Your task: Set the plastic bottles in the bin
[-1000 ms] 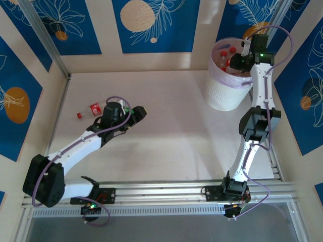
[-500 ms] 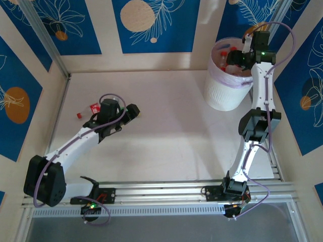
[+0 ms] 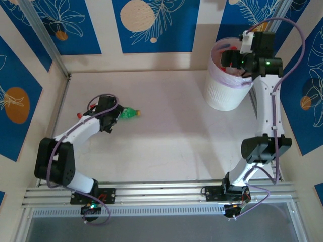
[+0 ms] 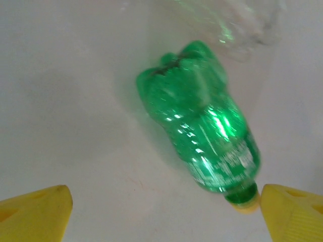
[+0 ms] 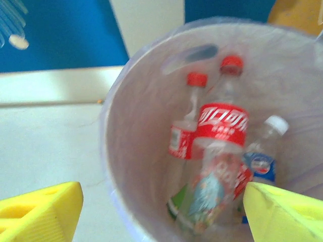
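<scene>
The green bottle (image 4: pixel 202 136) lies on the worktop (image 3: pixel 171 131), left of frame centre, the wide-open, empty left hand (image 4: pixel 164 217) still above it. The right hand (image 5: pixel 161 212), open and empty, hovers over the upper-right bin (image 3: pixel 222 98), where several bottles (image 5: pixel 220 126) rest

The white-and-black left arm lies low, elbow bent, reaching forward and right; its left claw (image 4: pixel 164 217) has its yellow fingers (image 4: pixel 35 214) spread wide, gripping nothing. The right arm stands tall, stretched forward; its right claw (image 5: pixel 161 212) tilts downward, likewise wide and empty.
</scene>
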You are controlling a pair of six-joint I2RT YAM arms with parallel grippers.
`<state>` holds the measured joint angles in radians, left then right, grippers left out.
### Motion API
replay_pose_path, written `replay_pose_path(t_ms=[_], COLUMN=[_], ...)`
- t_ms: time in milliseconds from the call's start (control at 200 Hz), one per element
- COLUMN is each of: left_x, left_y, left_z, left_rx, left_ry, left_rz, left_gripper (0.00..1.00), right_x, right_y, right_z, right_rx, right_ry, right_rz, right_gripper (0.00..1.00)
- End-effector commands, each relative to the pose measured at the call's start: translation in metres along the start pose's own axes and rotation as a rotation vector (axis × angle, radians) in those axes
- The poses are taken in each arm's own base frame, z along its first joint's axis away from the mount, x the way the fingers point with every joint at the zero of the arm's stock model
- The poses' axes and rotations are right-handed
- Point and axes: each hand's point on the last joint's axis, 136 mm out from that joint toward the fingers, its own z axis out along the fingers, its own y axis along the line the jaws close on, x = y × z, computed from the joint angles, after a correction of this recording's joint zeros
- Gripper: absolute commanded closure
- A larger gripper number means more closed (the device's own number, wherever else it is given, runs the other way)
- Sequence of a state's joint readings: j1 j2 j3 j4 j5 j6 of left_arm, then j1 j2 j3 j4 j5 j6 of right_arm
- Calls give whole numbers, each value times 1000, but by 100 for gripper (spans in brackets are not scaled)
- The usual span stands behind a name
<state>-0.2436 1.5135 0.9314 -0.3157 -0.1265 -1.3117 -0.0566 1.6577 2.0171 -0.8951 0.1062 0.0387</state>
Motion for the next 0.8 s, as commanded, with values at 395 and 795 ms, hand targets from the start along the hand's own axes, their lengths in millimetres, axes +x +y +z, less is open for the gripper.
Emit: replay_pose_path(t_ms=[395, 795], left_x=[-19, -14], left_y=[-18, 7], left_z=[56, 72], left_rx=[-29, -63], left_ry=[-66, -83], left_rz=[-294, -385], left_gripper=[5, 28], right_x=[30, 33], right_y=[37, 49], right_z=[-25, -50], right_rx=[1, 0], right_ry=[-3, -29], right_rz=[-105, -129], right_gripper=[18, 18])
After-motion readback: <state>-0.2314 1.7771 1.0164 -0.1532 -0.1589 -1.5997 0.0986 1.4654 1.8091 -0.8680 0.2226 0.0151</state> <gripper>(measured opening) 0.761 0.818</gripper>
